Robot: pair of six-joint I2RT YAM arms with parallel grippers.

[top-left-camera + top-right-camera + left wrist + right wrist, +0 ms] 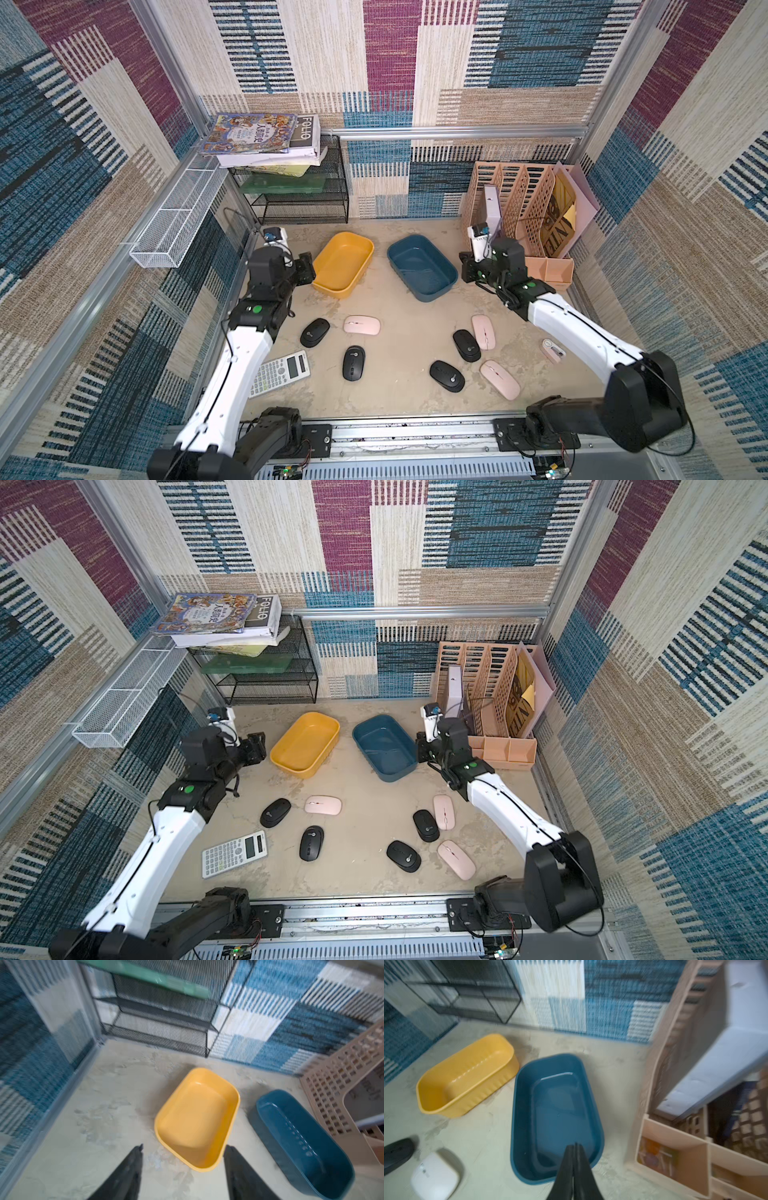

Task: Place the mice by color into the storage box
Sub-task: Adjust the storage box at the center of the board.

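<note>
Several black mice (315,332) (353,363) (466,345) and three pale pink mice (362,325) (483,331) (500,379) lie loose on the table's front half. Behind them stand a yellow storage box (343,266) and a blue storage box (419,266), both empty. My left gripper (184,1147) hovers open and empty by the yellow box's (197,1118) near left corner. My right gripper (575,1144) is shut on nothing over the blue box's (558,1105) near right end. In the right wrist view a black mouse (396,1154) and a pale mouse (435,1176) show at the edge.
A white calculator (280,372) lies at the front left by my left arm. A small pinkish-white gadget (552,350) sits under my right arm. At the back stand a black mesh shelf (299,195) with books and a peach file organizer (519,216).
</note>
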